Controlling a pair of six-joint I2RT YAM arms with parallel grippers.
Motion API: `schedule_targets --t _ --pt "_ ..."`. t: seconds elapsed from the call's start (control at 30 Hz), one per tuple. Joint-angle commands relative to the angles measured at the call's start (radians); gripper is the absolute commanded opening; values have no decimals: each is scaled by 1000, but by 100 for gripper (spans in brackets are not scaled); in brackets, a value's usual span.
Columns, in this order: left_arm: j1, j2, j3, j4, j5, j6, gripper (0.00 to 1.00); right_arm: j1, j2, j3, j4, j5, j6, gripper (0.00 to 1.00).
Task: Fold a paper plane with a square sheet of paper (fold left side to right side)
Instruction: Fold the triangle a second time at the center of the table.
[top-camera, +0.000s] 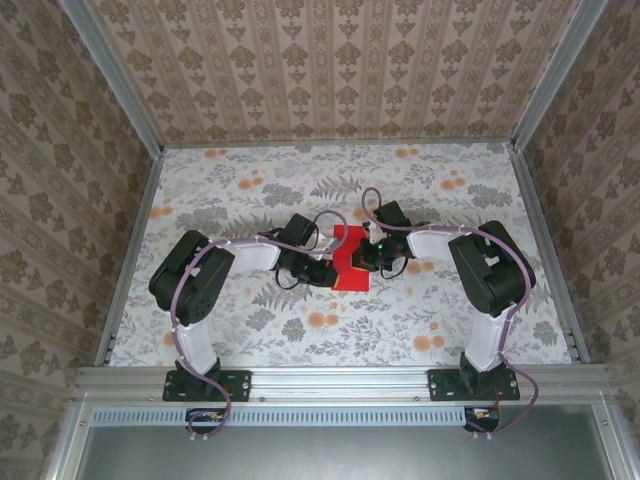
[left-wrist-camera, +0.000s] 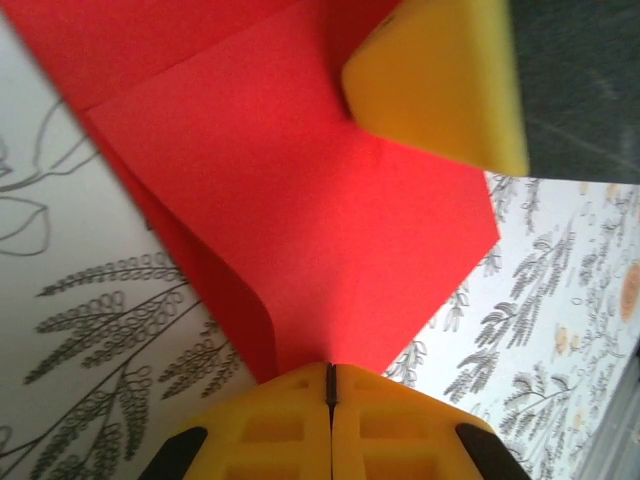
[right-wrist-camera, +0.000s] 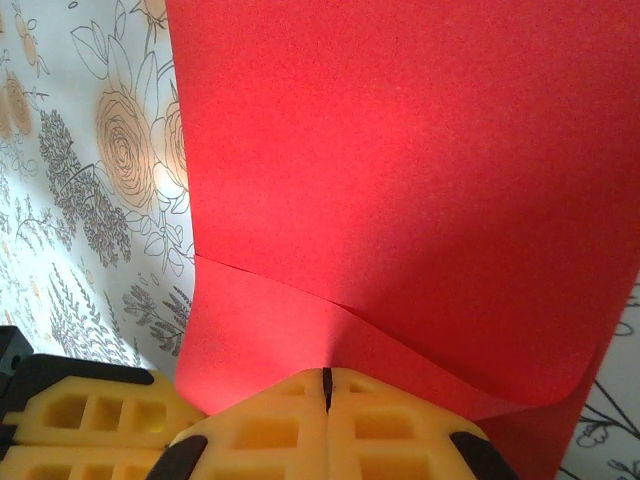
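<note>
The square sheet of paper (top-camera: 352, 278) is plain bright red, partly folded, with one layer curling over another (right-wrist-camera: 420, 200), and lies mid-table on the flowered cloth (top-camera: 250, 200). The left gripper (left-wrist-camera: 330, 385) is clenched on a point of it. The right gripper (right-wrist-camera: 325, 385) presses on it with its pads closed together, crowding the left one

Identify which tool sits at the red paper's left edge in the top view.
The left tool, meeting the red paper from the left; the right tool is at its right edge.
</note>
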Motion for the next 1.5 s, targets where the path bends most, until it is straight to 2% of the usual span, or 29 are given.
schedule_targets --t 0.0,0.2,0.33,0.63,1.07,1.47 --pt "-3 13 -10 -37 -61 20 5 -5 -18 -5 -51 66 -27 0" --pt "-27 8 -40 -45 -110 19 5 -1 -131 -25 -57 44 -39 0" --pt "-39 4 -47 -58 -151 16 4 39 -177 -30 -105 32 -55 0" --pt "-56 10 -31 -90 -194 27 4 124 -102 -4 -94 38 -32 0" --pt "-66 13 -18 -113 -214 34 4 133 -19 27 -108 82 -43 0" --pt "-68 8 -14 -121 -222 38 4 112 -97 33 -144 55 -64 0"
